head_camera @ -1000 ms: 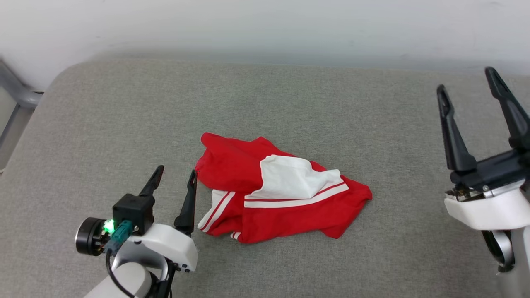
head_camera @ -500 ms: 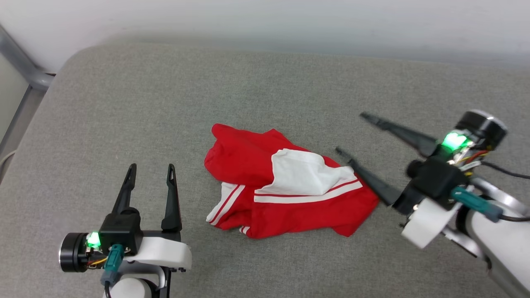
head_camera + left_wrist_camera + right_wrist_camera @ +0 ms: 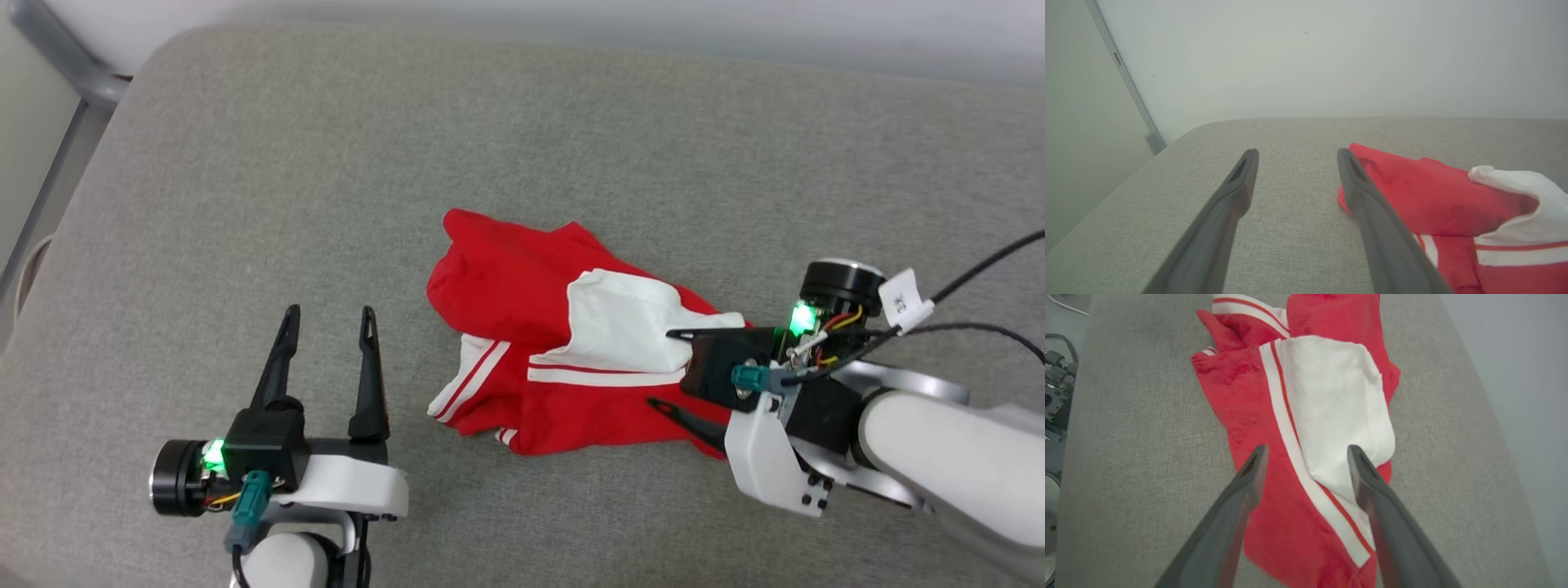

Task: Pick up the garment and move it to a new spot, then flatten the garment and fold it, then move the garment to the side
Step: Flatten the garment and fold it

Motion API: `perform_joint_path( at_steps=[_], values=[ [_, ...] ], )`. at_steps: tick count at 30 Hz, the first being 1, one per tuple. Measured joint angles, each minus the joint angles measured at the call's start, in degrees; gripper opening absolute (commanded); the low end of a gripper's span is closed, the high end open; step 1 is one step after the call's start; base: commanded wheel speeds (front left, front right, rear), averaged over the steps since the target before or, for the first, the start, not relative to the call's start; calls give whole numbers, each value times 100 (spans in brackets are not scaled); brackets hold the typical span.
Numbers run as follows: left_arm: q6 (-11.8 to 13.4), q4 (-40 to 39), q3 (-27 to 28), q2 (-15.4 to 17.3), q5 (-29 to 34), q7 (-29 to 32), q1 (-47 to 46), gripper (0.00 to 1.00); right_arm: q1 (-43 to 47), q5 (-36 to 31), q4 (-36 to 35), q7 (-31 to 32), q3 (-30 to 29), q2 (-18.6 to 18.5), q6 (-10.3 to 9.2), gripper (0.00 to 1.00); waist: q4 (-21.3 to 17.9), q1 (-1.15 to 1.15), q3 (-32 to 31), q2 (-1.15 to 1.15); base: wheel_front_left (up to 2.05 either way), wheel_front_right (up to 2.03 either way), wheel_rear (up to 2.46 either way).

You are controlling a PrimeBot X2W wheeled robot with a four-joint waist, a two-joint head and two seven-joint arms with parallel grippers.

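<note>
Over the right edge of the crumpled garment [image 3: 522, 343], lying midway across a grey cushion [image 3: 245, 204], the right gripper [image 3: 660, 367] is hovering with jaws spread and empty, the left gripper [image 3: 329, 311] likewise open off its left edge, possibly risking pinching one loose layer and dragging the heap.

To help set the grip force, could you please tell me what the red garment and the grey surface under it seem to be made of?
The garment: soft, thin, matte cloth, perhaps a knit; it slumps in loose folds. The grey surface: coarse woven fabric, matte, likely over padding, judging by its weave and rounded corner.
</note>
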Motion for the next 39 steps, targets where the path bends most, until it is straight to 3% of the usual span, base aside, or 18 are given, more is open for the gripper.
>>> perform_joint_path(
  at_steps=[11,12,13,14,18,24,31,39],
  values=[
    [-400,143,249,-438,283,0,-168,100,97,-480,836,134,91,314,0,100,361,0,447,0,0,0,0],
    [-427,157,279,-454,307,0,-177,100,115,-516,867,114,88,319,0,40,375,0,472,0,0,0,0],
    [-444,168,313,-465,322,0,-186,100,118,-519,913,90,85,327,0,9,379,0,490,0,0,0,0],
    [-455,180,342,-479,327,0,-191,100,127,-534,933,90,82,334,0,0,373,0,498,0,0,0,0],
    [-509,224,422,-538,377,0,-191,100,126,-546,993,-271,96,378,1,0,287,0,464,0,0,0,0],
    [-591,237,549,-568,468,0,-152,100,28,-79,1214,-1462,-222,446,0,0,88,0,280,0,0,0,0],
    [-646,234,671,-587,519,0,20,100,840,181,1352,-2417,-1464,475,0,0,-236,0,49,0,0,0,0],
    [-733,256,725,-599,549,0,104,100,2264,271,1923,-2959,-3574,545,0,0,-530,0,-86,0,0,0,0]
  ],
)
